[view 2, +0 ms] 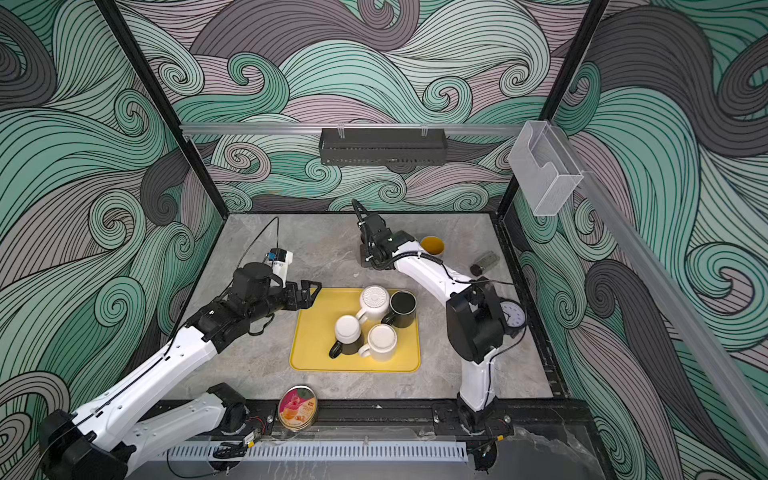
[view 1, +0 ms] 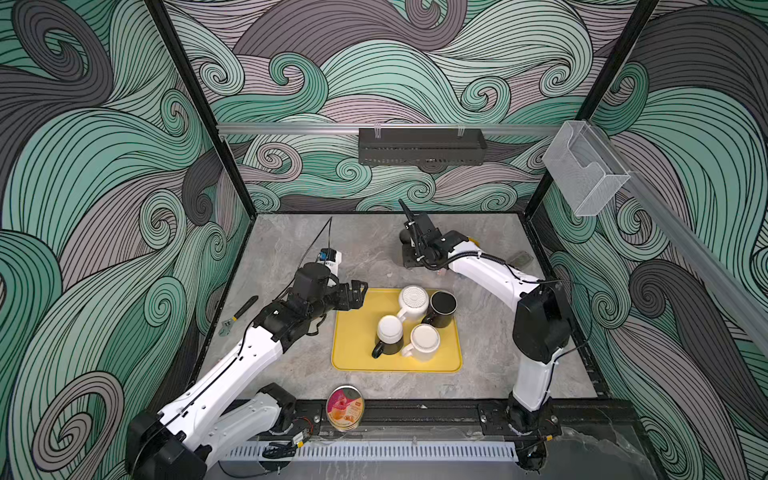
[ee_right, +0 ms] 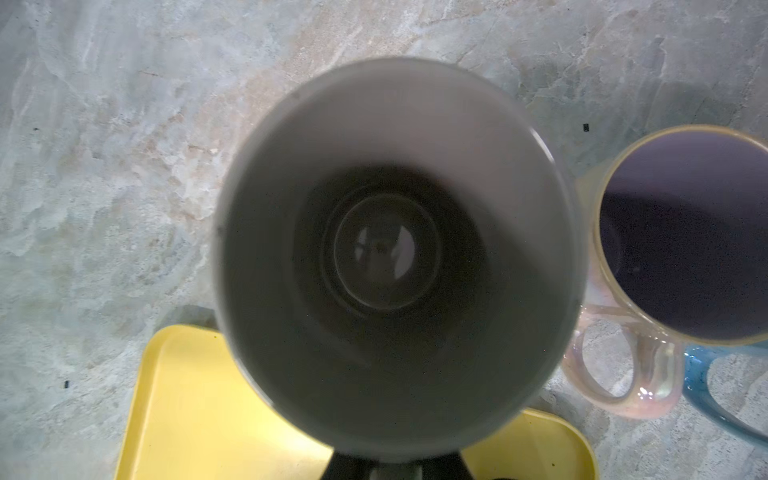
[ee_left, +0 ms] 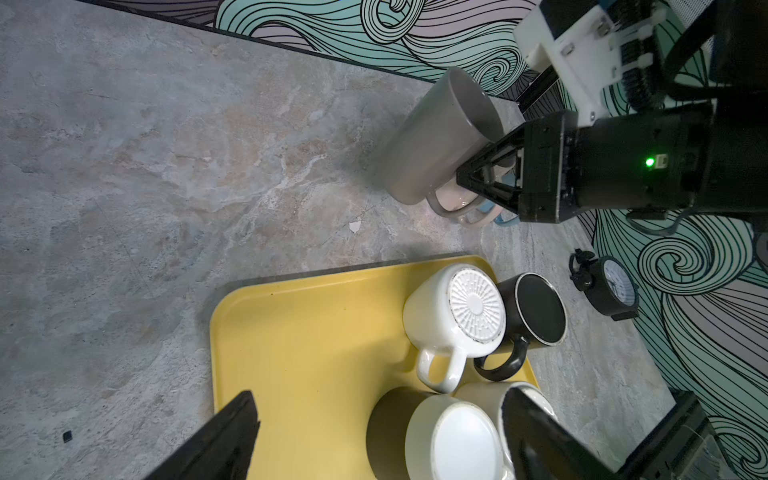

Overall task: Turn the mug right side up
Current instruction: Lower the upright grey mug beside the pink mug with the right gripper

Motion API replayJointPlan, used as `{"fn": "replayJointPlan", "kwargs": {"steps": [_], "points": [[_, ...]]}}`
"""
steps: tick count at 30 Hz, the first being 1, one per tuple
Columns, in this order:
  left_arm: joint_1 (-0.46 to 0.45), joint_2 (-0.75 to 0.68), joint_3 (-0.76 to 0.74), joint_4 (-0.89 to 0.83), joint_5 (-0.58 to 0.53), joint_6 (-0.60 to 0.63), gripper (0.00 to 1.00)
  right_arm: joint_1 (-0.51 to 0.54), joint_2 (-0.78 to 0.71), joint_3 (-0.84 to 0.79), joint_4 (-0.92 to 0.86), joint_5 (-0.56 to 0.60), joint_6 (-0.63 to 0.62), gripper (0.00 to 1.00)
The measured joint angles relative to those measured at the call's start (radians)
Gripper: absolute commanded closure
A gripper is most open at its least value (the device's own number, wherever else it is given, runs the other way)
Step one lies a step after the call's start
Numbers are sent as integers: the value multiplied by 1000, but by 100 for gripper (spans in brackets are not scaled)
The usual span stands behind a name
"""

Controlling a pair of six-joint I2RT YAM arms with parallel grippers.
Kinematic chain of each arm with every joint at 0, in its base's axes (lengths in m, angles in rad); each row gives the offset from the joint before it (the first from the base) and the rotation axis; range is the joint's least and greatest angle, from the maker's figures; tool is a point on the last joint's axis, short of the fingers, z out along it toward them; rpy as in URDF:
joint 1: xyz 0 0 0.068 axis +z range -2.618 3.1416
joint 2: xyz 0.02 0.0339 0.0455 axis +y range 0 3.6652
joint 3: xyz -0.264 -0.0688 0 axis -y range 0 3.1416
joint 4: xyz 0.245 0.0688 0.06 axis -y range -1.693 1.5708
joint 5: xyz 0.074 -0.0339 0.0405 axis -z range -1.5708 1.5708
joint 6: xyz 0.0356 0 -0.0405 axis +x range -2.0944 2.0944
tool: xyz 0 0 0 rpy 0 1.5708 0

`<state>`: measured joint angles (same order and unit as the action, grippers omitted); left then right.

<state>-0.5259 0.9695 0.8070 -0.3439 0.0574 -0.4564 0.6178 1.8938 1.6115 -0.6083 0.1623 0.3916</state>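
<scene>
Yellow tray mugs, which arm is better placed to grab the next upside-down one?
Left. The left pincer is open at the yellow tray's edge, close to the ribbed-base white mug; the right pincer is shut on the grey mug beyond the tray.

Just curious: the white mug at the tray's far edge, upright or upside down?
Upside down: the white mug shows its ribbed base, facing up.

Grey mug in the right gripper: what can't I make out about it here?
- Grip spot: in the left wrist view the right gripper covers where it holds the grey mug; in the right wrist view the mug fills the middle of the frame.
- Base on the table or lifted: blurred, cannot tell.
- In both top views the right arm hides most of it.
</scene>
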Motion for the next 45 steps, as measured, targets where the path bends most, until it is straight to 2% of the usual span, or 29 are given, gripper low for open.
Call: {"fn": "replayJointPlan", "kwargs": {"steps": [24,45], "points": [[0,7,-32,39,8,-8,7,-33,116,13,-2,66,-60,100],[0,10,-39,45,7,-19,7,-35,154,15,3,113,-63,100]]}}
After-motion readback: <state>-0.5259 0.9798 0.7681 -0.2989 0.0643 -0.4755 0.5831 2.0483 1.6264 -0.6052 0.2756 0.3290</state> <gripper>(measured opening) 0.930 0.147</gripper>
